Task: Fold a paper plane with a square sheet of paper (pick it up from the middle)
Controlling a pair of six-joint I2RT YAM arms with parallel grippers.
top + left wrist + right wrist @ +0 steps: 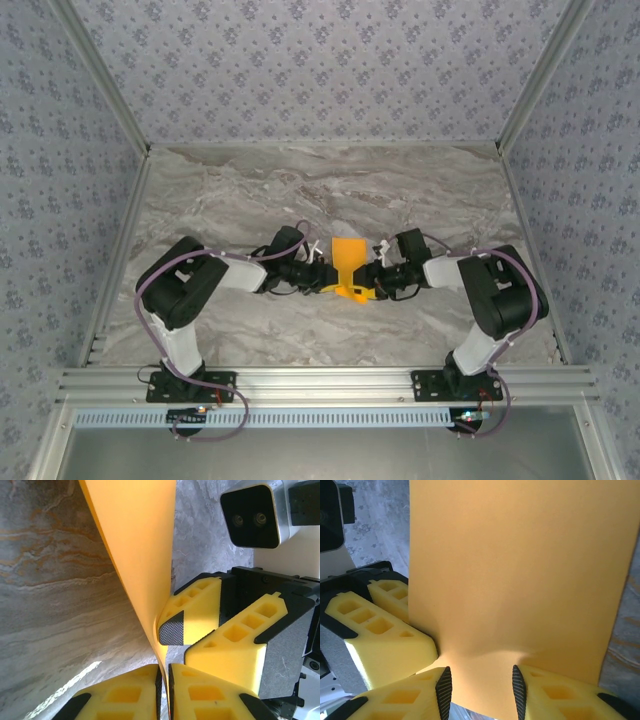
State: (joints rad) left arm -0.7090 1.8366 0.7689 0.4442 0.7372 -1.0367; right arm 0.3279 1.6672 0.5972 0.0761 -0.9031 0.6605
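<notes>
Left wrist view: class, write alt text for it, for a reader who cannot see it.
The square sheet of paper, bright orange, runs down the frame into the shut left tool. From the right, one pad of the open right tool touches the paper above that grip; the grey marble table lies behind.

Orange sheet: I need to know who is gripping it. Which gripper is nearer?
Left, narrowly: the left gripper is pinched shut on an edge of the square sheet of paper. The right gripper touches it too, jaws apart.
</notes>
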